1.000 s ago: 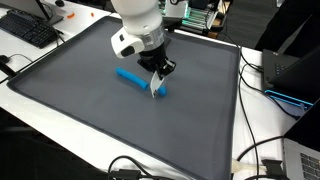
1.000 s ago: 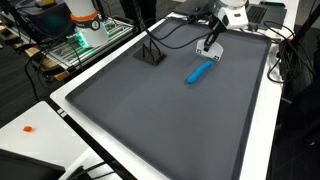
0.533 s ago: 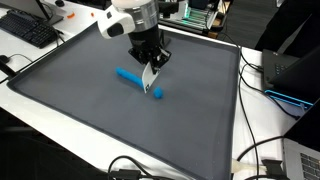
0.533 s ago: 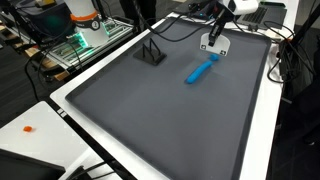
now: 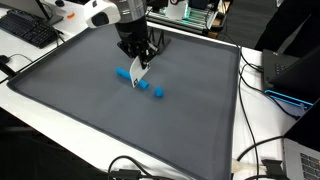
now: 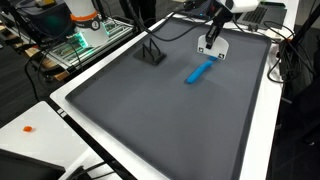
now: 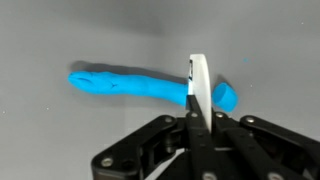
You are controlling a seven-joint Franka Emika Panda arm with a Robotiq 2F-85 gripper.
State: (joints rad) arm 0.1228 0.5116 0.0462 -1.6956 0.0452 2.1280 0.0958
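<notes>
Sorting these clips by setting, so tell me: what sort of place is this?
Probably a lab or office workbench: a computer keyboard lies at the table's edge, loose cables trail beside the dark mat, and a lit equipment rack stands nearby.

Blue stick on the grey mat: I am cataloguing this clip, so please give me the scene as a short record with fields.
thing: blue stick, lying flat
surface: grey mat
gripper state: the gripper is shut on a thin white plate
relation: in the wrist view the plate crosses in front of the stick near its right end; contact cannot be told
also there: black stand on the mat; keyboard beside the mat
</notes>
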